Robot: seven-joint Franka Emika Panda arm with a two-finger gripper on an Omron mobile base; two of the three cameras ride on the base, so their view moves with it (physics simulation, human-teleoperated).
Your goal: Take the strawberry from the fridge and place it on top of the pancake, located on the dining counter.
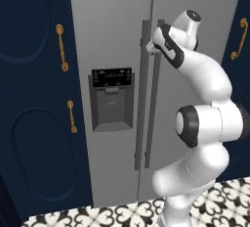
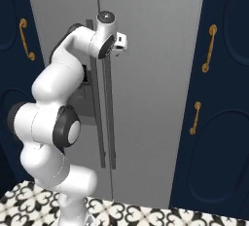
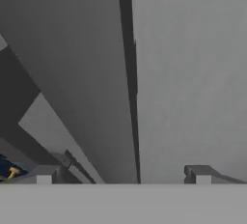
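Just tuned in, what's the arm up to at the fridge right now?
The arm has its gripper raised to the upper part of the fridge, right at the two long dark handles by the seam where the doors meet. Both doors are shut. The gripper is open and holds nothing; from these angles I cannot tell whether it touches a handle. Navy cabinets with gold handles flank the fridge.
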